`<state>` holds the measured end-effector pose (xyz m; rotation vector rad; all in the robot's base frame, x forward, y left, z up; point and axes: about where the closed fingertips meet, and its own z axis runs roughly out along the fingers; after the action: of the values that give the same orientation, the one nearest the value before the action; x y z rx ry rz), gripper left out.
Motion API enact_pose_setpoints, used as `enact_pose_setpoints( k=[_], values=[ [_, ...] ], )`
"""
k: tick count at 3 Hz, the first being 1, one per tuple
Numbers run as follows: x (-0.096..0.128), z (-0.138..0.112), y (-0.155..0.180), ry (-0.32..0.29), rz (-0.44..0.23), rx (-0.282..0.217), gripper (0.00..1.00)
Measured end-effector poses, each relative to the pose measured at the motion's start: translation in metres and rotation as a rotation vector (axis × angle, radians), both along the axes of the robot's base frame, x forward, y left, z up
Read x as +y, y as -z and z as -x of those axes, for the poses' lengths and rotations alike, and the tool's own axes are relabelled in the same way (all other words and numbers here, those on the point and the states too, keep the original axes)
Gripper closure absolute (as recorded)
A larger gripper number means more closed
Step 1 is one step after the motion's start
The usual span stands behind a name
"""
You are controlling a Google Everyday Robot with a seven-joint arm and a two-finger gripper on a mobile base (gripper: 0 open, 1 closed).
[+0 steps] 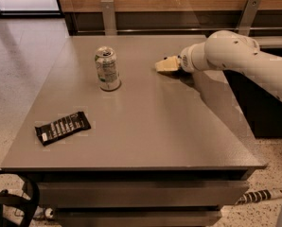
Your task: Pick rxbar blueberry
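No dark-blue rxbar blueberry shows in the camera view; it is hidden or out of view. My gripper (167, 64) is low over the grey table (145, 126), at its back right, and the white arm (235, 56) reaches in from the right. Dark bits of something show at the gripper's fingers, mostly hidden behind them. A longer black bar with white block lettering (63, 127) lies flat near the table's front left, far from the gripper. A silver and green can (107, 69) stands upright at the back, to the left of the gripper.
A wooden wall with two metal posts (108, 17) runs behind the table. A dark cabinet (268, 103) stands to the right under the arm. A black curved part (18, 197) sits at the bottom left, below the table edge.
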<state>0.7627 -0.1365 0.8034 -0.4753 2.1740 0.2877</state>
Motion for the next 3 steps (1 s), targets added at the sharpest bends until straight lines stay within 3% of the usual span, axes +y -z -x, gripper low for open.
enact_pose_setpoints(
  k=[2, 3],
  values=[
    [0.000, 0.000, -0.012, 0.000, 0.000, 0.000, 1.00],
    [0.003, -0.001, -0.017, -0.013, -0.007, -0.002, 1.00]
  ],
)
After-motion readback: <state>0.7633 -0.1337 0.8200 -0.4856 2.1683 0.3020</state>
